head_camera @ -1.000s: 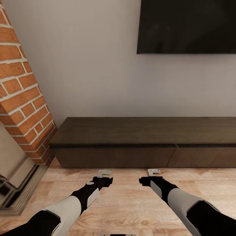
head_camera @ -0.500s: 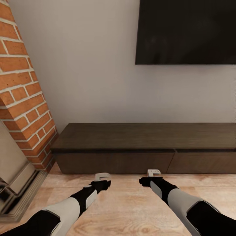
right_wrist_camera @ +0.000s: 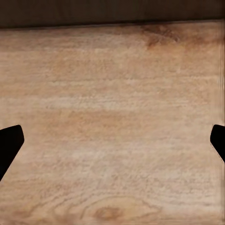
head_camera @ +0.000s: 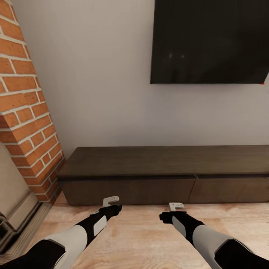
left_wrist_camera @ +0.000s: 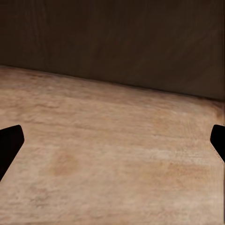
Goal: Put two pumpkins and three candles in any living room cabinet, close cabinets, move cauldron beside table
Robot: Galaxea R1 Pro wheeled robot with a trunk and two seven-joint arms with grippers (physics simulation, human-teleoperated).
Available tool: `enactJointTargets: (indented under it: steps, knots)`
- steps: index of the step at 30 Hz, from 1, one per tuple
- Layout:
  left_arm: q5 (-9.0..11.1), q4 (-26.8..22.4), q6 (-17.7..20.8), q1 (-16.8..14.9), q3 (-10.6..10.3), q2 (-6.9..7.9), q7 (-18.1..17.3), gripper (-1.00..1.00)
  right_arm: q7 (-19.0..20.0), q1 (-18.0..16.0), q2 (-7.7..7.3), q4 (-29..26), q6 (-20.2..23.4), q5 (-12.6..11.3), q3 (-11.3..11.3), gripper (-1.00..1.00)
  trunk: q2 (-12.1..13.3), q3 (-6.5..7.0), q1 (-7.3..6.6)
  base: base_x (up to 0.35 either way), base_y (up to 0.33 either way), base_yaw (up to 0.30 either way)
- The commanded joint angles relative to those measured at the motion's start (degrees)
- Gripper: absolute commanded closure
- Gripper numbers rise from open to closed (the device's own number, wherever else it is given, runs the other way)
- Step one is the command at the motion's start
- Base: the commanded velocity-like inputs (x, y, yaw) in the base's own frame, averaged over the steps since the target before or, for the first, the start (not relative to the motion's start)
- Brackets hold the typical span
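The long, low, dark brown cabinet [head_camera: 164, 175] stands against the wall ahead, its flat fronts shut. My left gripper [head_camera: 111, 201] hovers just in front of its left door, open and empty. My right gripper [head_camera: 175, 206] hovers over the floor before the middle of the cabinet, also open and empty. In the left wrist view the cabinet front [left_wrist_camera: 117, 42] rises beyond the plank floor, with one dark fingertip [left_wrist_camera: 8, 145] at each side. The right wrist view looks down on floor planks, with the cabinet base [right_wrist_camera: 112, 11] at the edge. Pumpkins, candles, cauldron and table are out of view.
A red brick fireplace [head_camera: 26, 108] rises at the left, with a grey stepped hearth [head_camera: 15, 220] at its foot. A black TV [head_camera: 209, 41] hangs on the white wall above the cabinet. Light wood floor [head_camera: 145, 239] lies under both arms.
The whole view has tilted upward: cabinet and TV sit lower in the picture. My left gripper has edged slightly left; the right gripper holds its pose.
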Motion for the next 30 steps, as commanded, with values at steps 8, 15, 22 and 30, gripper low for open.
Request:
enactJointTargets:
  steps: [8, 15, 22, 30]
  knots:
    - [0.7, 0.1, -0.2, 0.1, -0.5, 0.63, -0.1, -1.00, -0.1, 0.2, 0.07, -0.1, 0.2, -0.5, 0.6, -1.00, 0.1, 1.73, -0.22, 0.000, 0.000, -0.268]
    - [0.7, 0.1, -0.2, 0.1, -0.4, 0.65, -0.2, -1.00, -0.1, 0.3, 0.07, -0.1, 0.2, -0.6, 0.5, -1.00, 0.6, 3.24, -0.59, 0.000, 0.000, -0.289]
    - [0.8, 0.1, -0.1, 0.1, -0.5, 0.65, -0.1, -1.00, 0.0, 0.3, 0.00, -0.2, 0.3, -0.6, 0.4, -1.00, 3.4, 4.49, -2.13, 0.000, 0.000, -0.296]
    - [0.8, 0.8, -0.1, 0.1, -0.5, 0.65, -0.1, -1.00, 0.0, 0.3, 0.03, -0.2, 0.4, -0.6, 0.4, -1.00, 6.6, 5.93, -3.88, 0.000, 0.000, -0.299]
